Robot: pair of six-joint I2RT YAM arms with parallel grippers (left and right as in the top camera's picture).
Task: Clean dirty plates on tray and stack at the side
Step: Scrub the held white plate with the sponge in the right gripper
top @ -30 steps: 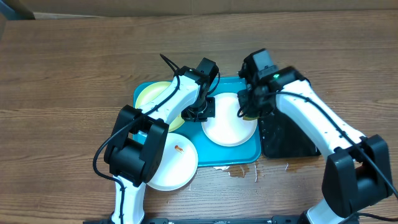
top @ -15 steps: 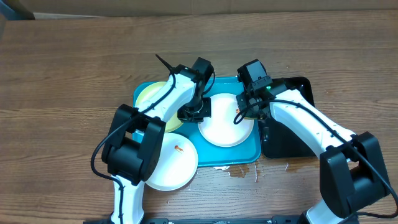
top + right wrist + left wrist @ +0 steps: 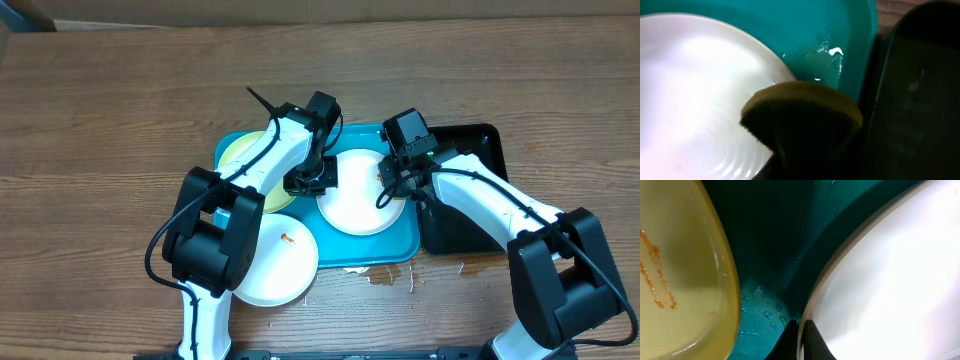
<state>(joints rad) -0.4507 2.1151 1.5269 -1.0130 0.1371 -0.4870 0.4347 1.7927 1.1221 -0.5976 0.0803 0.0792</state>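
Note:
A white plate lies in the turquoise tray. My left gripper is shut on that plate's left rim; the left wrist view shows its fingers pinching the rim of the white plate. A pale yellow-green plate with orange-red smears lies at the tray's left. My right gripper is shut on a yellow sponge at the white plate's right edge. A second white plate with a small orange smear lies over the tray's front-left corner.
A narrow black tray lies right of the turquoise tray. A small wet spill sits on the wooden table just in front of the tray. Water drops lie on the tray floor.
My right gripper with the sponge has moved down, onto the white plate's right edge. The left gripper and the plate shifted slightly left.

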